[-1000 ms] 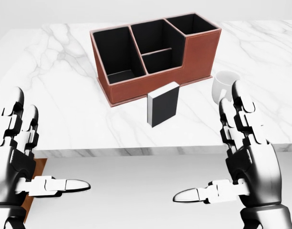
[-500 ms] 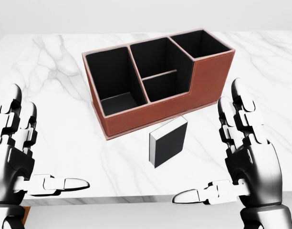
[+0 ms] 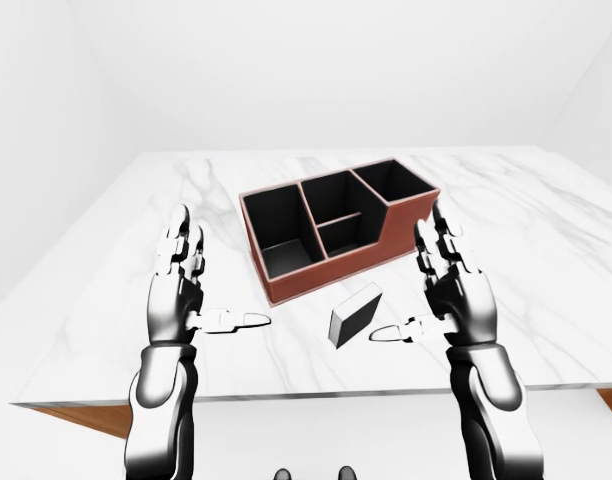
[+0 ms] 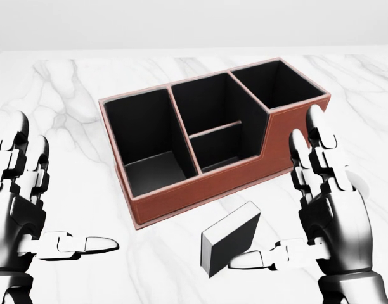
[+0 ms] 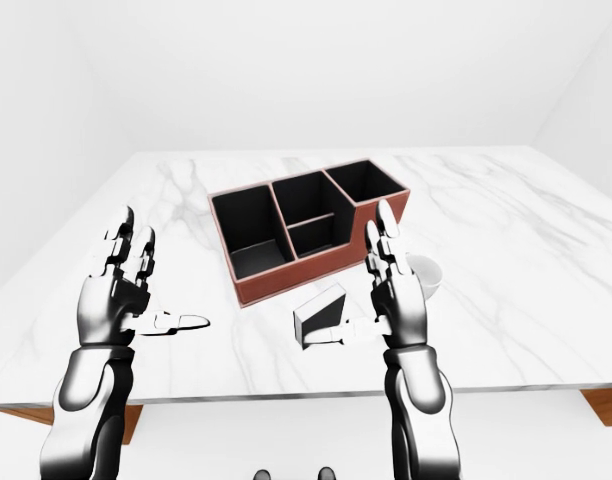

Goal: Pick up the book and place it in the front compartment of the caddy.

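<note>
Tabletop: caddy at centre of the head view, book just below it, apart. Left hand well left of the book, right hand just right; mug beyond the right hand in the right-eye view.

A dark book is tilting over just below an empty red-brown caddy on the marble bench.

**Count of items on the marble table**

I count one caddy, red-brown outside and black inside, at the centre of the head view, with four open compartments. One book is just below it. One white mug shows in the right-eye view, right of centre. One table carries all three. I have two hands in view: left hand, right hand.
</note>
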